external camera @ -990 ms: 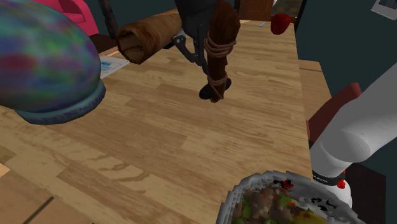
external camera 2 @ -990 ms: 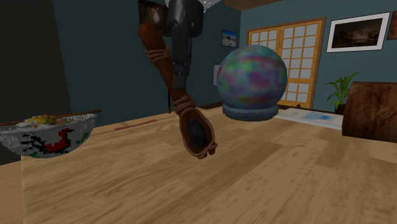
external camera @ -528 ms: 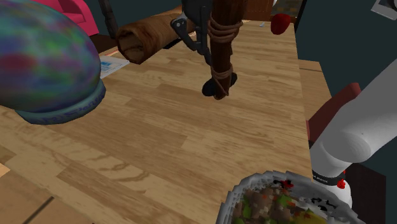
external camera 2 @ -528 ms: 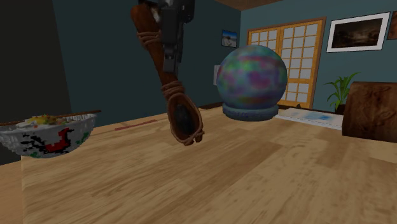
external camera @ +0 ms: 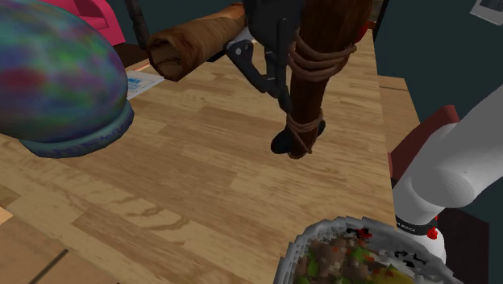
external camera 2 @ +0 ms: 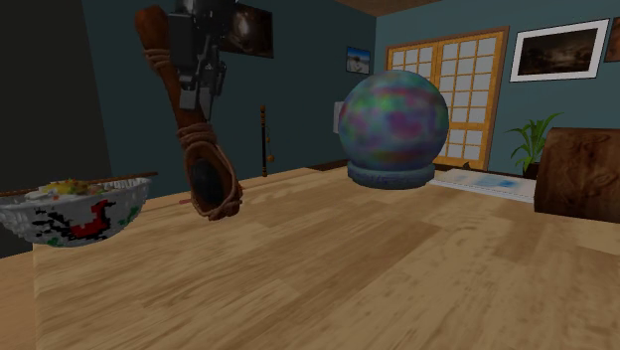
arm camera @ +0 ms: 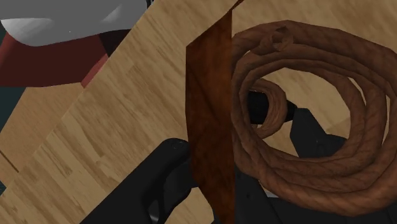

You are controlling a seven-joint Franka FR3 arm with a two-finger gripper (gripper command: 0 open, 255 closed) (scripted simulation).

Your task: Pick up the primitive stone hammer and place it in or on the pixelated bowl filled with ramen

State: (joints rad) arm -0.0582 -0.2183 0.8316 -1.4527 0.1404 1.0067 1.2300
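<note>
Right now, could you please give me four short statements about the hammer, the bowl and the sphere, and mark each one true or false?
1. The jaws clasp the hammer, which hangs head down. True.
2. The hammer lies in the bowl. False: it hangs apart from it, over the table.
3. The sphere rests on a blue base. True.
4. The bowl is empty. False: food fills it.

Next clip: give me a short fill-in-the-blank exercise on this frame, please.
The hand is shut on the ____.
The hammer hangs clear above the table, head pointing ____.
In the second exterior view, the bowl stands to the hammer's ____.
Missing: hammer; down; left.
</note>
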